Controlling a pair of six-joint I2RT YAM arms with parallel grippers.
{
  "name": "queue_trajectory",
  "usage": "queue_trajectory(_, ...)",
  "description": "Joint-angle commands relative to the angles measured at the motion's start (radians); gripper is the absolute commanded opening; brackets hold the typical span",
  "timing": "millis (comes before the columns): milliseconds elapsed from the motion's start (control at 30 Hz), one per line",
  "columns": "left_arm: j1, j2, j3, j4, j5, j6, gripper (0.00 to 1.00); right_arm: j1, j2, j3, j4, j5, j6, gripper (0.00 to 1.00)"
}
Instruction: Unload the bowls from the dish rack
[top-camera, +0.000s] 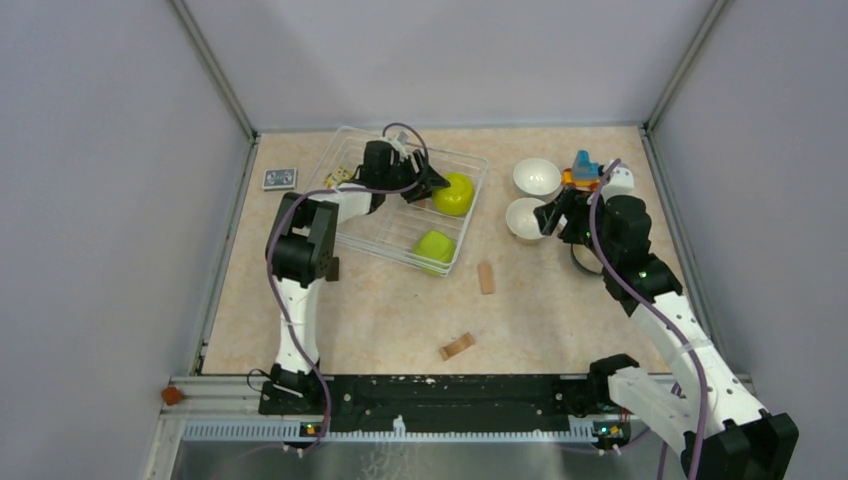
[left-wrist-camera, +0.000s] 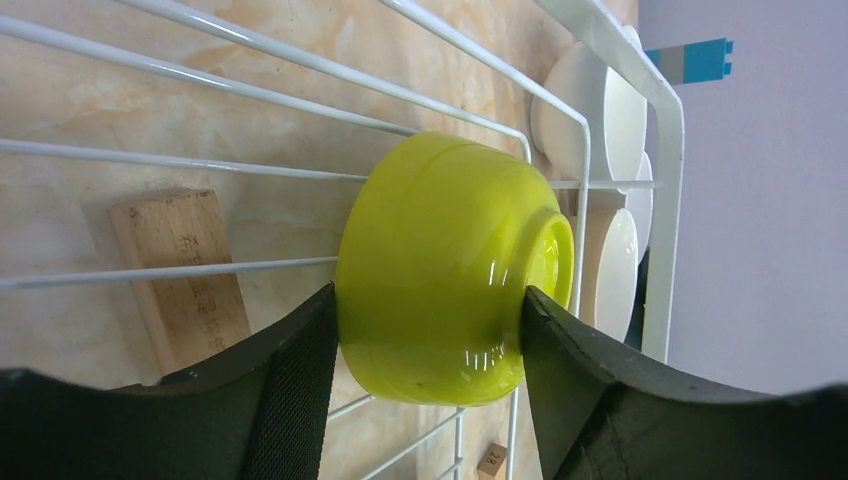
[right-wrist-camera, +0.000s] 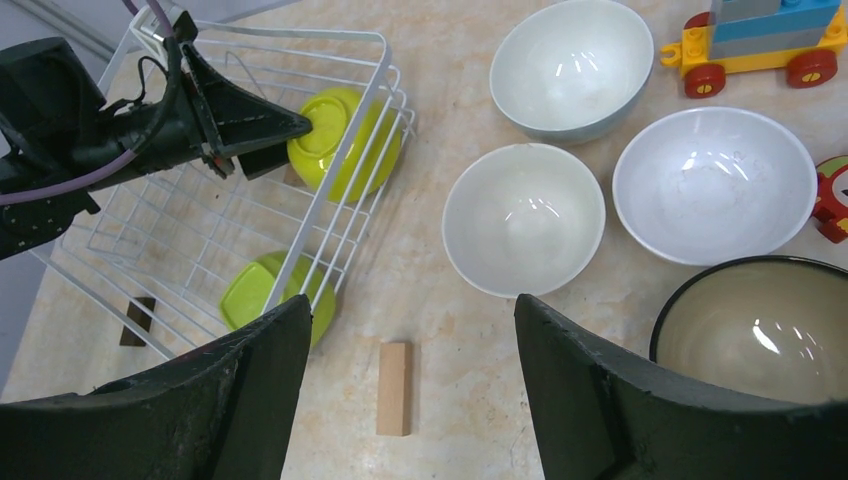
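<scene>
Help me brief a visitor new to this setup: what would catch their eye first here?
A lime green bowl sits upside down in the dish rack's far right corner, pinched between the left gripper's fingers. A second lime bowl lies upside down at the rack's near right corner. Four upright bowls stand on the table right of the rack.

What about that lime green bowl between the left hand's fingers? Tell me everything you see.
The lime green bowl is small, round and glossy, like glazed ceramic, with a raised foot ring. It lies upside down in the far right corner of the dish rack, foot facing up. The left hand clamps it, dark fingers at rim and foot.
</scene>
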Motion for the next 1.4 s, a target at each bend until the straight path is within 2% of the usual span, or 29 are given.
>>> queue_trajectory(0,-0.01,-0.128,-0.014,0.093,0.065,-0.004,0.43,0.009,-0.022,-0.003,0.013,0.016,-0.02,0.73)
queue_trajectory(233,-0.014,-0.267,-0.039,0.001,-0.013,0.099,0.4,0.01,-0.021,-0.003,0.02,0.004,-0.027,0.73)
queue_trajectory(400,-0.026,-0.347,-0.015,-0.216,-0.196,0.273,0.39,0.011,-0.019,-0.003,0.025,-0.002,-0.028,0.73)
queue_trajectory(500,-0.071,-0.403,0.002,-0.373,-0.45,0.399,0.37,0.01,-0.018,-0.003,0.029,-0.004,-0.028,0.73)
queue_trajectory(567,-0.163,-0.442,0.023,-0.457,-0.761,0.537,0.39,0.01,-0.016,-0.005,0.034,-0.008,-0.027,0.73)
queue_trajectory(633,-0.257,-0.461,0.026,-0.468,-0.976,0.642,0.41,0.011,-0.015,-0.006,0.04,-0.018,-0.023,0.73)
queue_trajectory(767,-0.351,-0.451,0.027,-0.484,-1.19,0.738,0.42,0.01,-0.003,-0.002,0.05,-0.03,-0.018,0.73)
queue_trajectory(933,-0.394,-0.345,0.072,-0.555,-1.286,0.762,0.44,0.009,-0.002,-0.003,0.05,-0.036,-0.011,0.72)
queue_trajectory(1100,-0.449,-0.188,0.177,-0.672,-1.478,0.749,0.49,0.01,-0.008,-0.003,0.045,-0.03,-0.011,0.72)
queue_trajectory(1200,-0.46,-0.138,0.234,-0.75,-1.473,0.713,0.65,0.01,-0.011,-0.003,0.042,-0.028,-0.011,0.72)
queue_trajectory(1367,-0.454,-0.168,0.225,-0.754,-1.255,0.65,0.92,0.009,-0.019,-0.007,0.037,-0.025,-0.01,0.72)
